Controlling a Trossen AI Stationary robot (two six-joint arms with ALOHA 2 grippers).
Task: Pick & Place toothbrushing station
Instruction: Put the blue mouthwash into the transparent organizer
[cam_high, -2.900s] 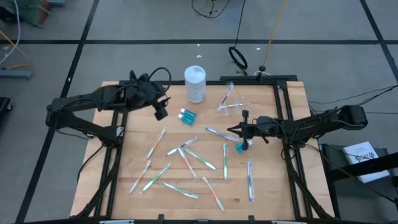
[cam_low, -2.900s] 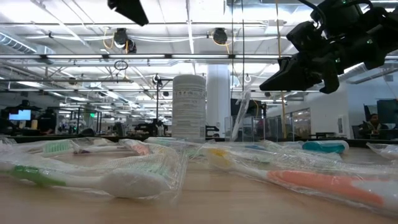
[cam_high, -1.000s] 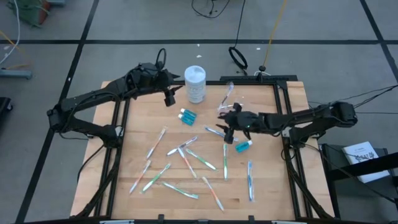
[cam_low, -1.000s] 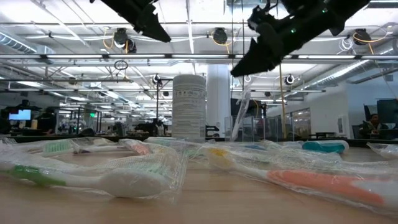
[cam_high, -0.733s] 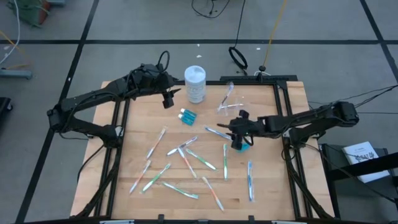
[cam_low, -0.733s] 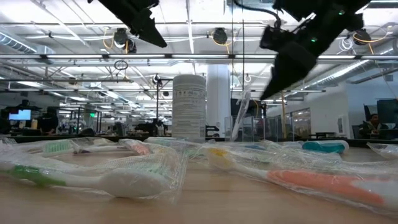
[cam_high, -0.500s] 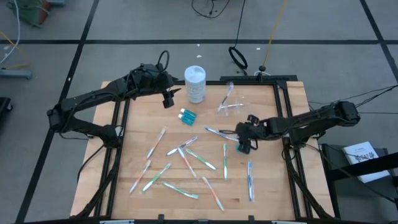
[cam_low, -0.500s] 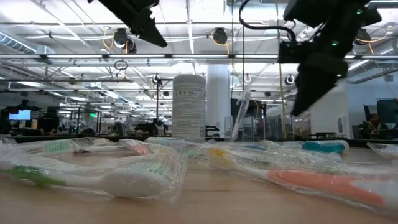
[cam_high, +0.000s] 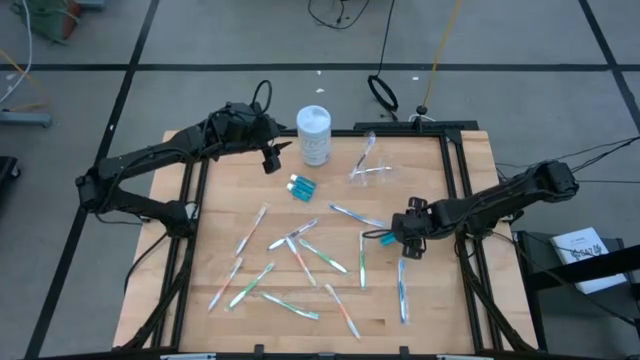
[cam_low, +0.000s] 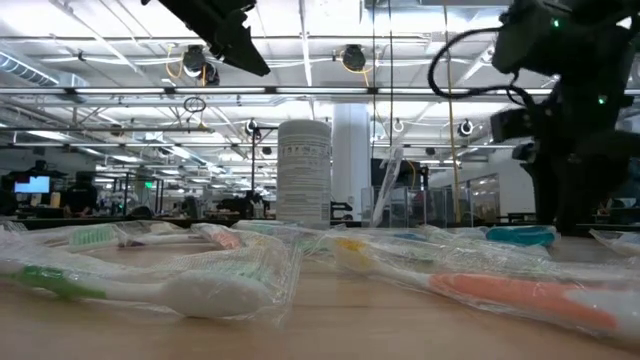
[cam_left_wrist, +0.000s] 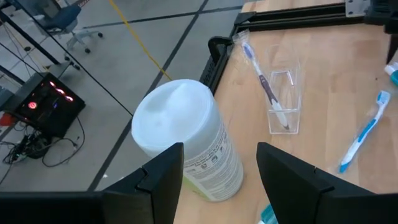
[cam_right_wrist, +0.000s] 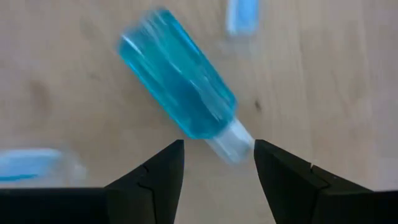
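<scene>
- Right end effector (cam_high: 400, 240) is poising low over the bench (cam_high: 440, 310), its jaws spread wide and gripping nothing; in its own wrist view a small blue tube (cam_right_wrist: 180, 99) is lying flat on the wood just ahead of the two fingertips (cam_right_wrist: 152, 177), with its pale cap end pointing into the gap between them.
- Left end effector (cam_high: 272, 156) is hovering at the far side of the bench beside the white canister (cam_high: 313, 133), jaws parted and carrying nothing; the left wrist view is looking down on that canister (cam_left_wrist: 186, 146) and on the clear plastic cup (cam_left_wrist: 283, 102), which is standing upright with one toothbrush (cam_left_wrist: 261, 78) leaning in it.
- Two more blue tubes (cam_high: 300, 186) are sitting together near the middle, and wrapped toothbrushes (cam_high: 322, 254) are lying scattered over the near half, well apart from the cup (cam_high: 368, 172).
- By my judgement the tube is going to handle as light, soft and squeezable, with a slick skin that may slide or roll on the wood; the firmer spot for a hold looks like the shoulder just behind the cap, pinched across its width with gentle pressure.
- The wrapped brushes look light and stiff, but their crinkly film may be making them slippery.
</scene>
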